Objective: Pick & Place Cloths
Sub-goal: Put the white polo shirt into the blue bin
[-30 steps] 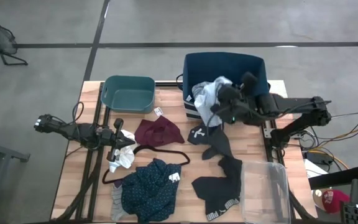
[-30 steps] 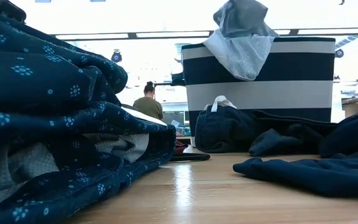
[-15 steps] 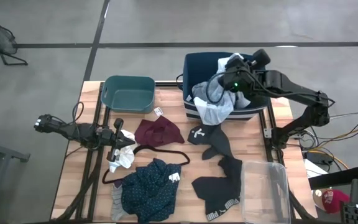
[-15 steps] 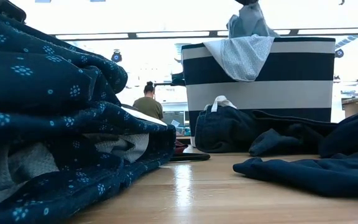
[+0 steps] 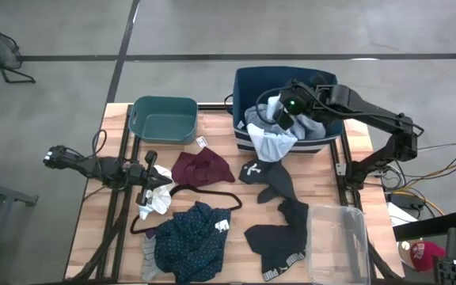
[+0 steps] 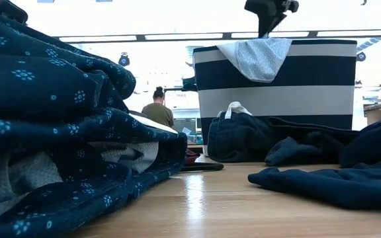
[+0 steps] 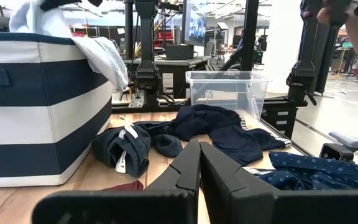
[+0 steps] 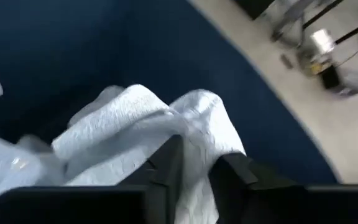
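The right gripper [image 5: 279,112] hangs over the navy-and-white striped bin [image 5: 321,85] at the far side of the table, directly above the pale grey-blue shirt [image 5: 269,139]. In its own wrist view the two dark fingers [image 8: 169,163] stand slightly apart with a fold of the pale cloth [image 8: 142,121] bunched between and just ahead of them; whether they grip it or have let it go I cannot tell. The shirt lies partly inside the bin and partly draped over its near rim, hanging down the striped wall [image 6: 276,79].

Just beside the bin's foot on the table lies a dark bundle with a white label [image 5: 253,170], and from it a trail of black pieces [image 5: 279,229] runs toward the near edge, ending beside a clear plastic tub [image 5: 337,241]. The maroon piece [image 5: 202,167] lies near the middle of the table, with a thin black hanger [image 5: 192,194] just nearer, and the navy patterned top [image 5: 190,252] is heaped at the near edge. A teal bin [image 5: 164,119] stands at the far left corner.

The left gripper [image 5: 150,176] hovers above the table's left side, its fingers [image 7: 191,171] pressed together and holding nothing, next to small white socks [image 5: 160,198]. A person [image 6: 156,109] shows in the room beyond the table.
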`<state>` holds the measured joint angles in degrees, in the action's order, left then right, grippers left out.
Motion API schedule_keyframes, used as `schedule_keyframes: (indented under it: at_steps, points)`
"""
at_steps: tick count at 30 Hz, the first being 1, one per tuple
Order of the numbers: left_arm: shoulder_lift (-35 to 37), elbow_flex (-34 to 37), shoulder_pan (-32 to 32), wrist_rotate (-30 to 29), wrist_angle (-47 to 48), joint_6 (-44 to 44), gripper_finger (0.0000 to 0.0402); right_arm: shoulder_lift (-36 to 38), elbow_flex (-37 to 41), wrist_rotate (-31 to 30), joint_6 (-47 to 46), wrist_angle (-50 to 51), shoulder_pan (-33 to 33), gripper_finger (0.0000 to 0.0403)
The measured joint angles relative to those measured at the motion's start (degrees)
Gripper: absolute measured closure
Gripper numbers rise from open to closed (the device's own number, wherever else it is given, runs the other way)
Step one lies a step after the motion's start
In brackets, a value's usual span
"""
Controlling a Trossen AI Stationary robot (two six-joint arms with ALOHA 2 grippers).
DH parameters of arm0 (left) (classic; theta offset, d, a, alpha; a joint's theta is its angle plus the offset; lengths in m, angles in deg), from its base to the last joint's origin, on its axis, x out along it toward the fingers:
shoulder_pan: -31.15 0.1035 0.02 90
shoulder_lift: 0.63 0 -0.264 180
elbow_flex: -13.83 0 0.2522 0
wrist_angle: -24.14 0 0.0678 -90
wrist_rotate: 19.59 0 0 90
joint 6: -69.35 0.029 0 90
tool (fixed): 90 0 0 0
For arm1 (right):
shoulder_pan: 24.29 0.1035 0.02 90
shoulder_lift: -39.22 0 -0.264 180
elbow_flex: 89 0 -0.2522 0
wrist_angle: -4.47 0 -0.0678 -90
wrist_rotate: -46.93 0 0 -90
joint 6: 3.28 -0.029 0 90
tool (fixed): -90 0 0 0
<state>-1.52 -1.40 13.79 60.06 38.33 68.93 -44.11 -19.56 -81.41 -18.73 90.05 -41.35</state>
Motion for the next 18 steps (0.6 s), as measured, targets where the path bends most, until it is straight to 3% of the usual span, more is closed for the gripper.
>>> schedule_keyframes:
  at_steps: [9,18]
  points:
    - [-0.02,0.00,0.02,0.00,0.00,0.00,0.0387,0.48,0.51,2.57,-0.46,6.90,2.90,0.0200]
    - [-0.01,0.01,0.02,0.00,0.00,0.00,0.0388,0.44,1.57,4.17,1.32,7.28,18.24,0.0157]
